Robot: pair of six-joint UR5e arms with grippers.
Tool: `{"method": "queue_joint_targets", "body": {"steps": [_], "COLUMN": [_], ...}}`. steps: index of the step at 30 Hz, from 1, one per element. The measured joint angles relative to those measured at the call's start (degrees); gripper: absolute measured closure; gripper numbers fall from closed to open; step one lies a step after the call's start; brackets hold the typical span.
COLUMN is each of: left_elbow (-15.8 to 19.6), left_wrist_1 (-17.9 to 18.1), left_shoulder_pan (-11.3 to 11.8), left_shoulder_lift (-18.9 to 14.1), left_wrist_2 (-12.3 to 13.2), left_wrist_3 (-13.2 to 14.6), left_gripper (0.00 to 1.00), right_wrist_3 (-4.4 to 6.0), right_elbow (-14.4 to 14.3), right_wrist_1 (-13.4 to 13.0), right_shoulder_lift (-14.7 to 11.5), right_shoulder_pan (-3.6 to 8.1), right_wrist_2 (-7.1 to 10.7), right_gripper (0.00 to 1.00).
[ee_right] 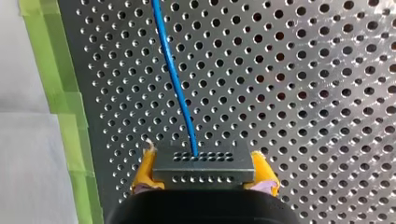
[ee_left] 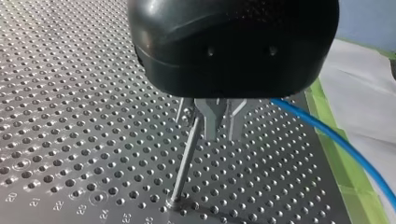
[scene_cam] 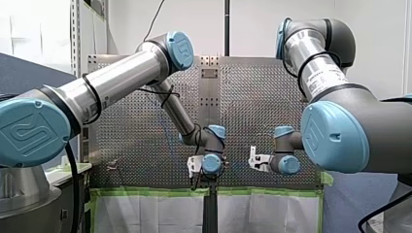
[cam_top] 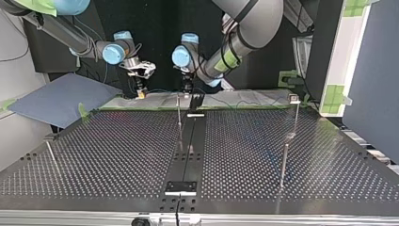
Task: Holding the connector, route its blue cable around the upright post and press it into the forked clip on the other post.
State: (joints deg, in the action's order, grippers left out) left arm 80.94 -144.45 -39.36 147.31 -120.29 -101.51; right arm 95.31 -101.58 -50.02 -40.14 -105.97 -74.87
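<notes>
Green tape [ee_right: 70,116] edges the table [ee_right: 303,93] beside my right gripper [ee_right: 204,171]. Its yellow pads [ee_right: 145,170] pinch the connector [ee_right: 203,163]; blue cable [ee_right: 175,79] runs ahead.

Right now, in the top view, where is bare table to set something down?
Bare: the perforated table between the short rod and black strip, and between strip and tall post. Crowded: far edge, with centre post, my left end effector, my right end effector, cable.

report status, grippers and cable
Right gripper shut on connector. Blue cable runs ahead over perforated table. Left gripper at upright post, cable passing beside it.
</notes>
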Motion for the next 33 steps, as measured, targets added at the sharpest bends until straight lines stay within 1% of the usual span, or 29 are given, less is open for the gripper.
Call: {"method": "queue_joint_targets", "body": {"steps": [8,12,17,21,33], "left_elbow": [-0.3,-0.4,-0.4,-0.6,-1.4], "left_wrist_1": [-0.5,-0.5,-0.7,-1.0,-1.6], "left_shoulder_pan": [0.9,1.5,2.0,2.4,3.3], "left_shoulder_lift": [0.0,0.0,0.4,1.2,1.4], "left_wrist_2": [2.0,3.1,3.6,4.5,6.0], "left_wrist_3": [-1.1,-1.8,-2.5,-2.9,-3.6], "left_gripper": [0.85,0.85,0.85,0.85,0.85], "right_wrist_3": [-0.15,-0.24,-0.56,-0.71,-1.06], "right_elbow": [0.4,0.5,0.5,0.5,0.7], "right_wrist_1": [0.1,0.2,0.4,0.4,0.4], "right_shoulder_lift": [0.0,0.0,0.1,0.1,0.3], "right_shoulder_pan": [0.07,0.03,-0.08,-0.1,0.3], "right_wrist_2": [-0.9,-1.04,-1.13,-1.23,-2.56], "right_gripper": [1.0,1.0,1.0,1.0,1.0]}}
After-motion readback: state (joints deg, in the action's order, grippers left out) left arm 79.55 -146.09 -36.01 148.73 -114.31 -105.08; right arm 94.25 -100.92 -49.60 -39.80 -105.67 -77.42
